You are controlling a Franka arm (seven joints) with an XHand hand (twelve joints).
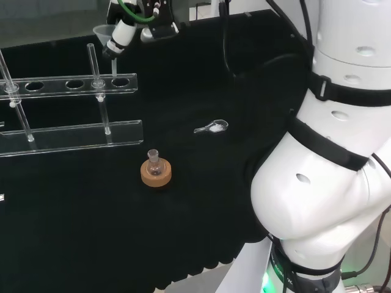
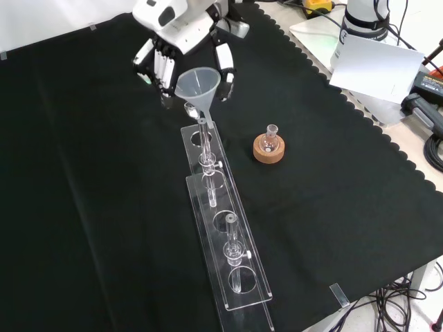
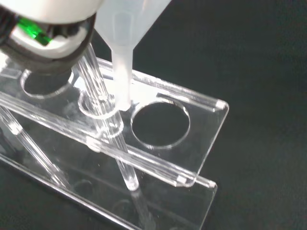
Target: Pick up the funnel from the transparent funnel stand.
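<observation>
A clear plastic funnel (image 1: 102,33) hangs in the hand (image 1: 125,30) at the far end of the cloth, the fingers closed on its cone from both sides. In the front view the funnel (image 2: 198,83) sits between the fingers of the hand (image 2: 176,28), and its stem ends just above the end hole of the transparent stand (image 2: 208,235). The wrist view puts the funnel stem (image 3: 122,72) over the stand's top plate (image 3: 206,120), right beside the round end hole. A blurred white part of the hand (image 3: 48,19) lies close to the stem.
Glass rods (image 1: 93,61) stand upright in the long two-tier stand (image 1: 73,137). A small flask (image 1: 154,160) sits on a cork ring (image 1: 156,176) mid-cloth, and a small clear scoop (image 1: 212,127) lies to its right. The arm's white links (image 1: 330,152) stand at the right.
</observation>
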